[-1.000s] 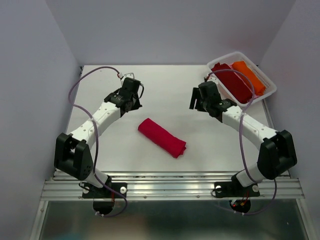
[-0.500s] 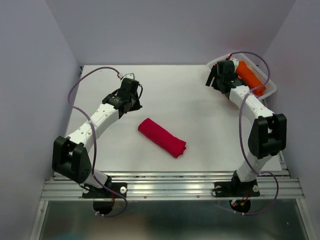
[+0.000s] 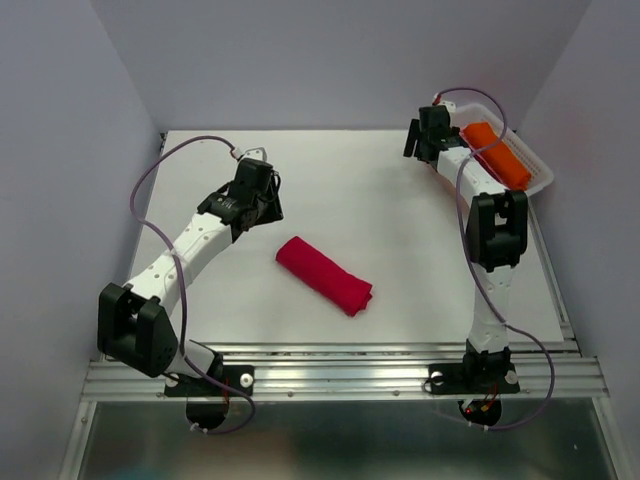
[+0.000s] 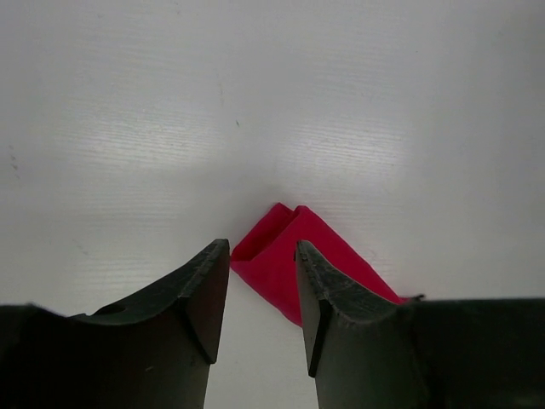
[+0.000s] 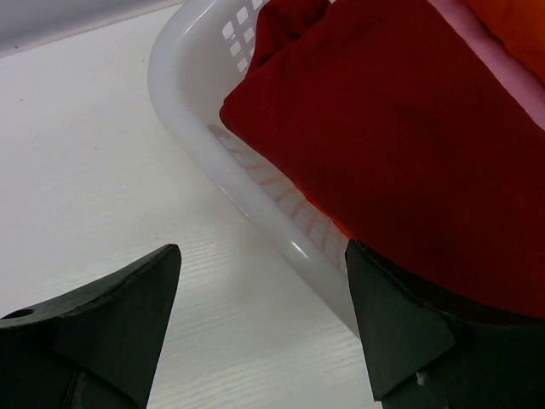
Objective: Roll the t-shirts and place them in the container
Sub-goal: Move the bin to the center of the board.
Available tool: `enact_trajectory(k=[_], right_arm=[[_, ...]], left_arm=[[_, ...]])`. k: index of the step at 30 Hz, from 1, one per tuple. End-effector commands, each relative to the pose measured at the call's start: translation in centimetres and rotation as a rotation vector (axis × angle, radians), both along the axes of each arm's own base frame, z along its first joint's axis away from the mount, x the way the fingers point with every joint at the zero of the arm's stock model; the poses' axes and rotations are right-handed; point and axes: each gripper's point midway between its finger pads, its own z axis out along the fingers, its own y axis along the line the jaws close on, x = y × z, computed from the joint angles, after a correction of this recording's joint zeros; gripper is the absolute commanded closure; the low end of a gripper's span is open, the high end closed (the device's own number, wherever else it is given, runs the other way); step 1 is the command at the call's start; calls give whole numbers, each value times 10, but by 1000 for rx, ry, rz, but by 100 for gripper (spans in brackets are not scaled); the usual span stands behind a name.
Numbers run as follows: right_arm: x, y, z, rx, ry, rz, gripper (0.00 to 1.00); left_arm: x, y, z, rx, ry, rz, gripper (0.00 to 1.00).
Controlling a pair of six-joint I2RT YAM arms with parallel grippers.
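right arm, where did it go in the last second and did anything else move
The right gripper swung from right of mid-table to the far right corner. It now hangs open at the basket rim, by the maroon shirt. Nothing was grasped. The red roll stayed put, and the left gripper barely shifted.

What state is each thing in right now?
basket: upright, holding two shirts.
crimson t-shirt: rolled, lying free on the table.
maroon t-shirt: lying in the basket.
orange t-shirt: lying in the basket.
left gripper: open, empty.
right gripper: open, empty, beside the basket.
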Motion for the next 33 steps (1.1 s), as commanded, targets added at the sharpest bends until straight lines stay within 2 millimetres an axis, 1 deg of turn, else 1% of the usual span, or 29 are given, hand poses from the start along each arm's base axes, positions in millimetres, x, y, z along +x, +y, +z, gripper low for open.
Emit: enact_trajectory(k=[1,2,4,5,6,7,10,11,12,13,15,18,19,22,23,24,25,26,28,29,30,31,33], right_arm=[[21,9,7,8,-20,97,18],[24,17,3,30,-15,135,18],[24,24,-4,45,2,175,20],[24,31,-5,68,13,210,21],[23,31,-7,67,20,210,23],[21,39,-9,86,27,252,26],[16,54,-13,129,49,336,30],[13,56,-15,136,57,353,33],[8,66,-17,167,71,404,35],[4,70,-17,181,78,426,39],[-3,79,-18,209,90,477,41],[-12,83,-19,221,106,518,52],[-17,84,-20,224,114,529,57],[-25,88,-19,222,125,573,66],[-29,87,-23,221,140,577,74],[-33,94,-23,210,147,601,82],[-37,101,-24,202,154,622,82],[-44,105,-22,199,161,641,88],[-55,114,-21,175,169,683,92],[-64,126,-12,165,158,712,96],[-77,129,-21,154,187,732,97],[-87,142,-23,116,191,784,98],[-103,154,-24,74,196,831,99]], left_arm=[[-5,8,14,-6,-47,9,52],[-5,10,15,-7,-49,16,52],[-6,10,15,-7,-49,17,52],[-7,11,15,-8,-50,17,52],[-7,11,16,-10,-53,19,52],[-8,11,16,-13,-54,20,52],[-8,11,15,-14,-51,20,52],[-8,11,14,-13,-47,20,52],[-8,10,15,-14,-48,16,52],[-7,9,14,-15,-46,16,52],[-6,9,14,-16,-47,16,52],[-5,8,14,-14,-47,11,52],[-5,8,14,-15,-46,11,52],[-4,8,13,-12,-44,9,52],[-4,8,13,-13,-44,8,52],[-4,8,13,-9,-46,10,53],[-3,9,13,-9,-47,12,52],[-3,9,12,-5,-46,14,52],[-3,11,11,-3,-43,20,52],[-3,12,12,-4,-44,28,53],[-3,13,10,-6,-40,33,53],[-3,13,9,-14,-37,35,53],[-4,13,8,-24,-36,34,53]])
